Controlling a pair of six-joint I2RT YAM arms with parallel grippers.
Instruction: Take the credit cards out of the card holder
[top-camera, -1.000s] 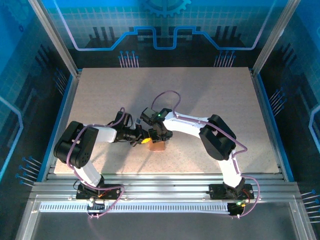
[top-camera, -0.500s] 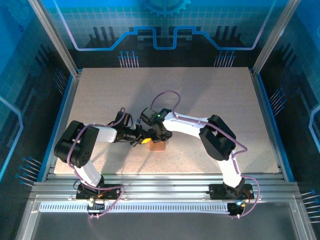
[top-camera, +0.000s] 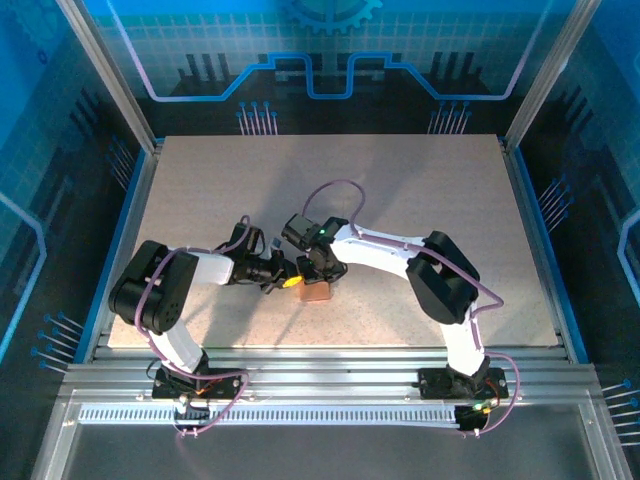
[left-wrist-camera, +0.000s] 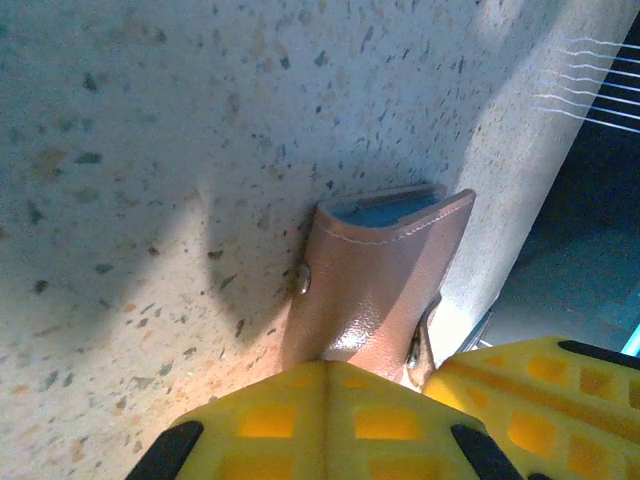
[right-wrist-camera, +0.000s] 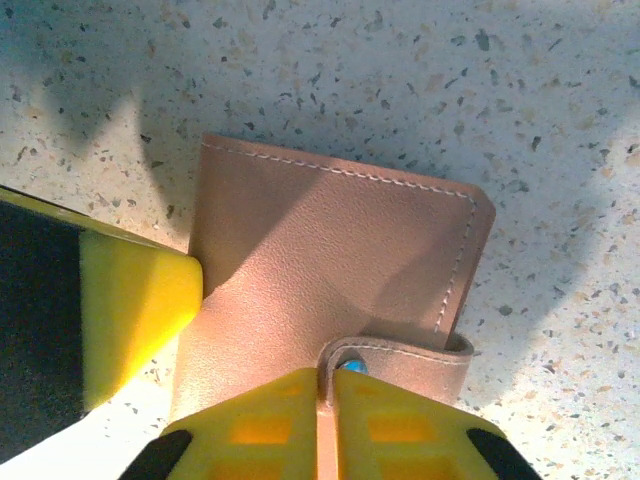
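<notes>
Where the two arms meet near the table's front middle, the right gripper (right-wrist-camera: 325, 388) presses its yellow pads together on the clasp tab (right-wrist-camera: 405, 355) of the card holder (right-wrist-camera: 320, 260), a tan, stitched, leather-like folded wallet. The left gripper (left-wrist-camera: 418, 378) pinches the wallet's side edge. Beneath lies a pale speckled table (top-camera: 420, 200), walled in blue-lit panels.

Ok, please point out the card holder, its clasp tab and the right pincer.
card holder (right-wrist-camera: 330, 260), right wrist view, middle of its brown face.
clasp tab (right-wrist-camera: 415, 360), right wrist view, middle of the strap.
right pincer (right-wrist-camera: 325, 425), right wrist view, between its yellow fingertips.
</notes>
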